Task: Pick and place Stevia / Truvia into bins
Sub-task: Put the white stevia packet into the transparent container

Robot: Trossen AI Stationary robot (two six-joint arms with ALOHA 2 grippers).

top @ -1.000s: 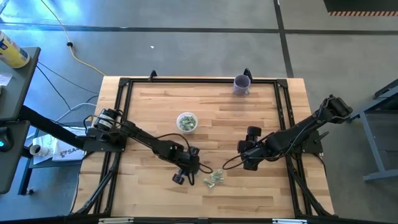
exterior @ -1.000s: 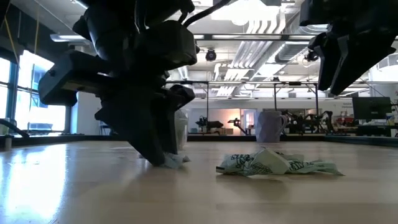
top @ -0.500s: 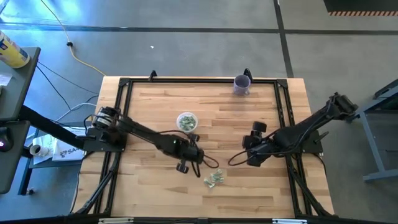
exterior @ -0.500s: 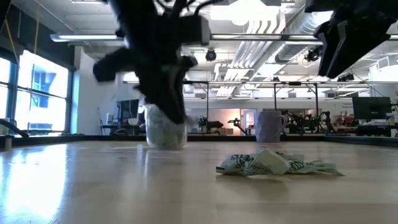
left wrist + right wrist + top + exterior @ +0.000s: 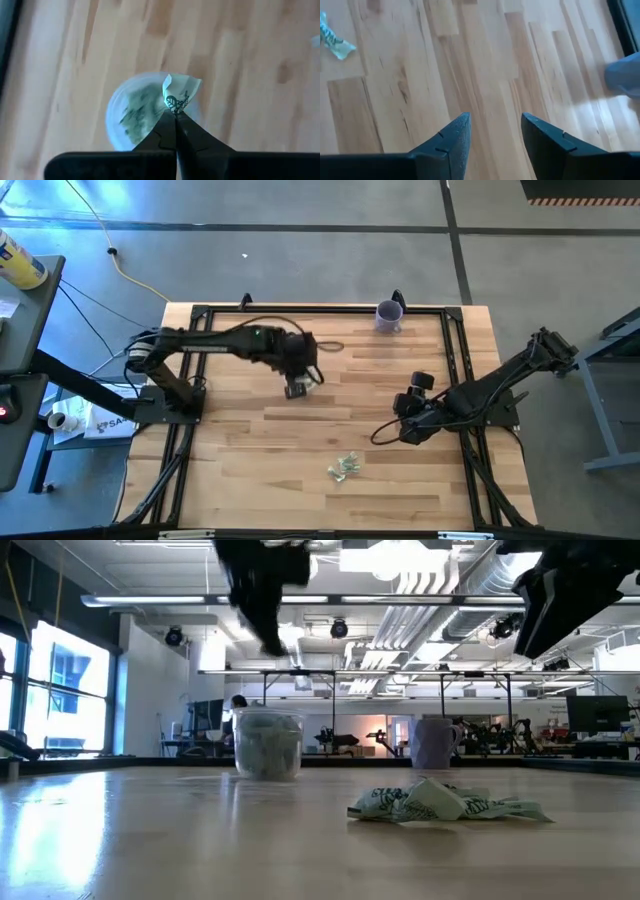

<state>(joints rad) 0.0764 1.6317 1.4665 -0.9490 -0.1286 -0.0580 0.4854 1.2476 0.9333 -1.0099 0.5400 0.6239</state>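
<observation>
Now that the left hand (image 5: 176,116) has carried a packet (image 5: 179,91) from the tabletop (image 5: 250,470) up over the cup (image 5: 134,111), pinching it, release looks next, while the right hand (image 5: 492,132) waits spread beside the remaining pile (image 5: 346,467).
</observation>
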